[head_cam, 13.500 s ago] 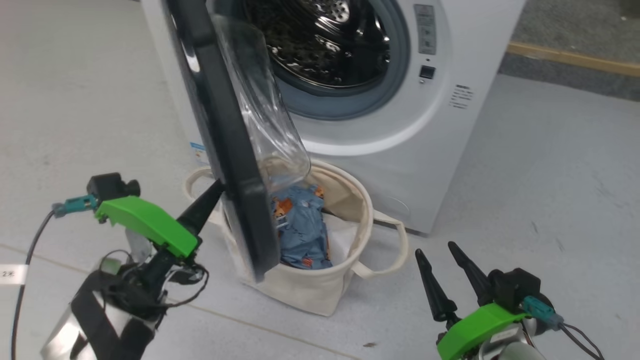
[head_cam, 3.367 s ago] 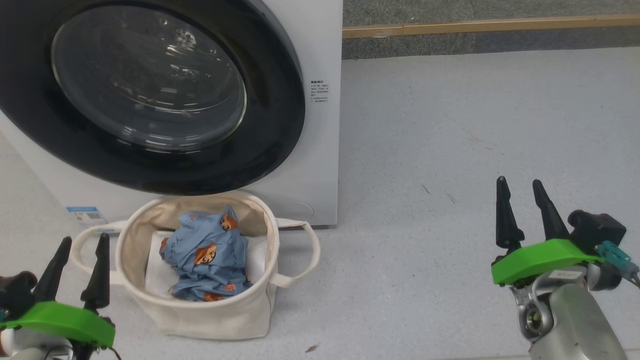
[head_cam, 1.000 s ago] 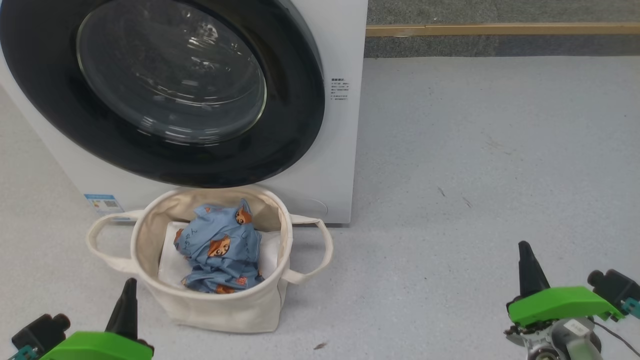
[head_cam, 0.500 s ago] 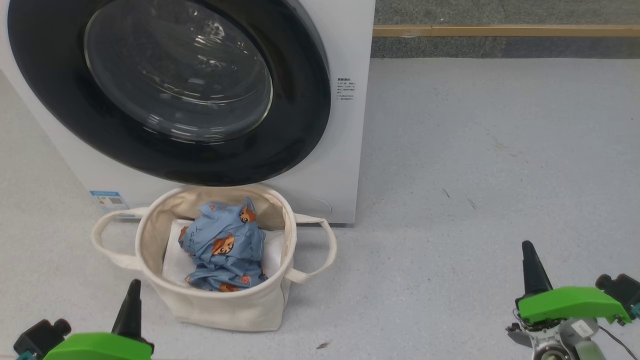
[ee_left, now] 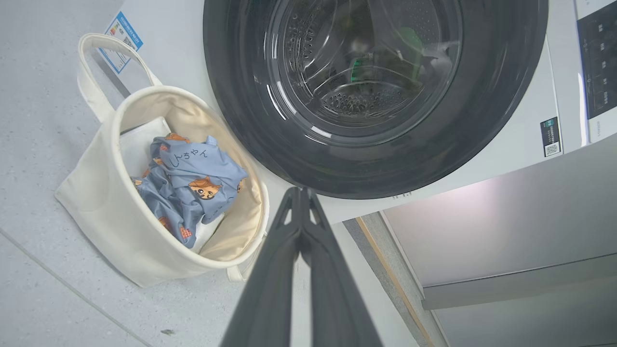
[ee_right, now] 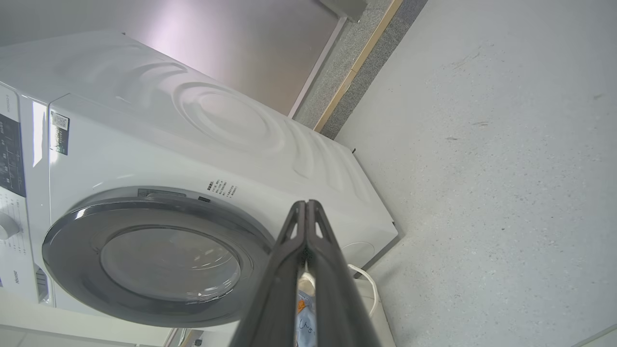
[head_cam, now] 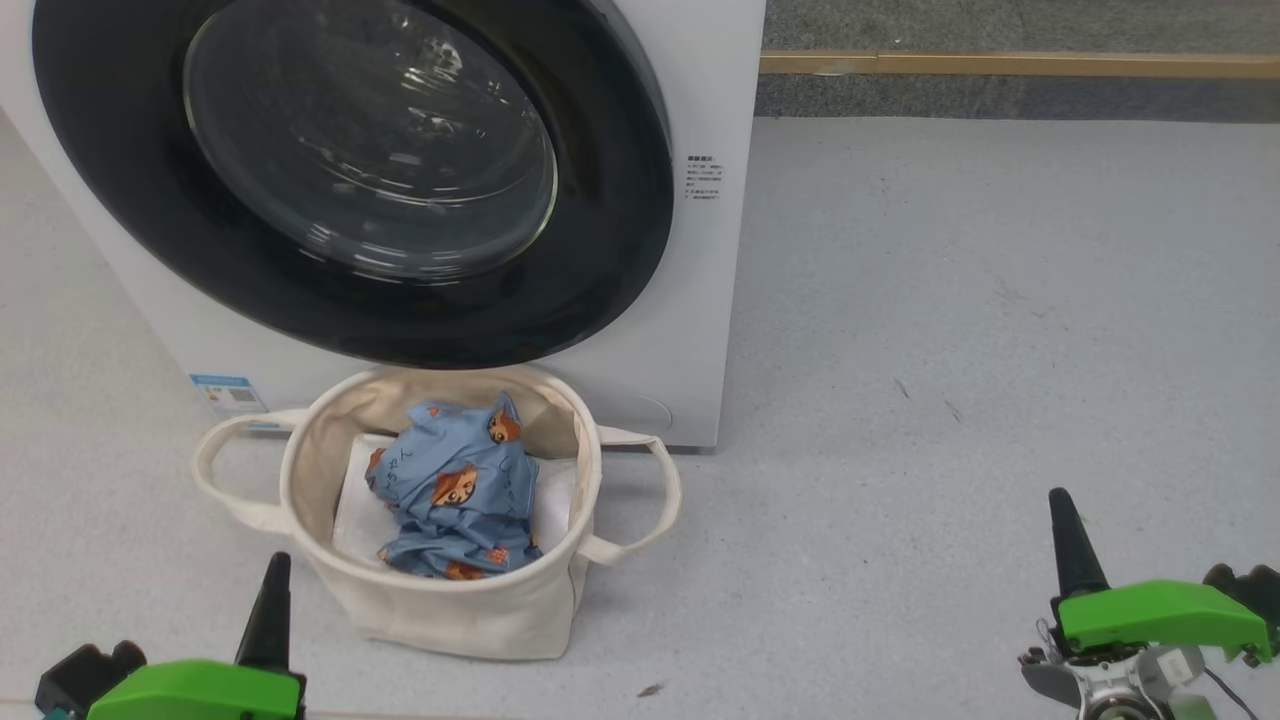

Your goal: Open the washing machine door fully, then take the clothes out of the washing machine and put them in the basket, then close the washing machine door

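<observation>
The washing machine door (head_cam: 355, 180) with its black rim and glass window sits flat against the white washing machine (head_cam: 700, 330); it is also in the left wrist view (ee_left: 376, 91) and the right wrist view (ee_right: 159, 260). In front stands the cream basket (head_cam: 450, 610) holding the light blue clothes (head_cam: 455, 495), also seen in the left wrist view as basket (ee_left: 111, 226) and clothes (ee_left: 188, 183). My left gripper (head_cam: 272, 590) is shut and empty at the lower left, near the basket. My right gripper (head_cam: 1068, 540) is shut and empty, far right over bare floor.
Grey speckled floor (head_cam: 950, 350) stretches to the right of the machine. A wooden strip (head_cam: 1020, 65) runs along the far wall base. A small blue label (head_cam: 230, 392) sits low on the machine front.
The whole head picture has drifted slightly right, so the camera moved. Both grippers stay shut and low in the frame. Door, basket and clothes are unchanged.
</observation>
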